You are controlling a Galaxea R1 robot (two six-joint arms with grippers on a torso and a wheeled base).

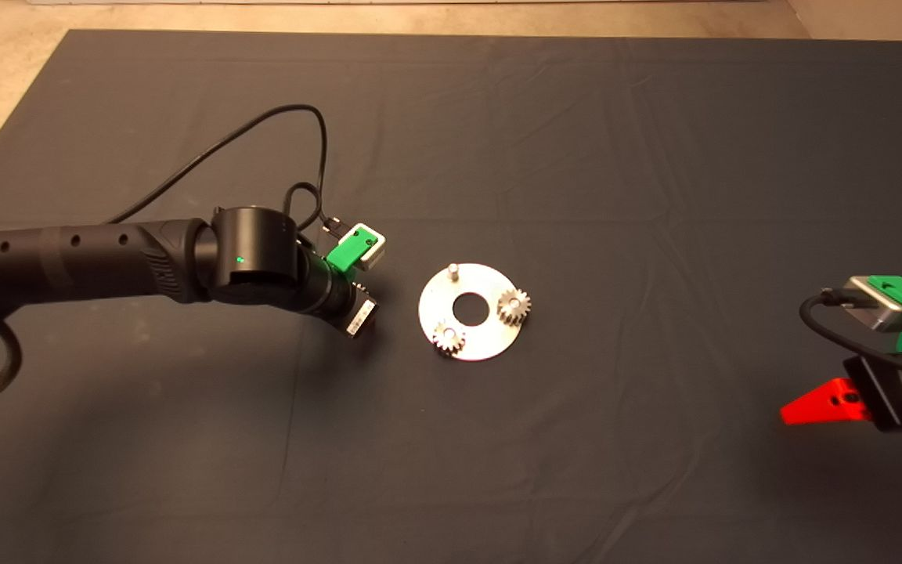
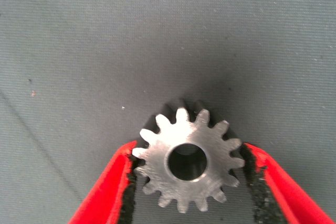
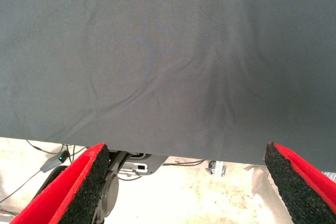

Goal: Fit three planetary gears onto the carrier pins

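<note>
Left gripper (image 2: 186,182) pinches a gear; two other gears already sit on the disc.

The left jaws are closed partway, their black foam pads pressing opposite teeth of a small silvery gear (image 2: 188,162) with blunt teeth, a brushed flat face and a round centre hole, above the dark woven mat (image 2: 157,35). From overhead, this arm reaches in from the left, its wrist just beside the flat shiny disc (image 1: 431,301), a ring with a central hole. Two gears (image 1: 513,305) (image 1: 449,338) sit on the disc at its right and lower-left edge; one bare pin (image 1: 452,271) stands upright near its top edge. The right gripper (image 3: 186,182) waits at the mat's lower right edge, its rough black pads spread wide with nothing between them.
</note>
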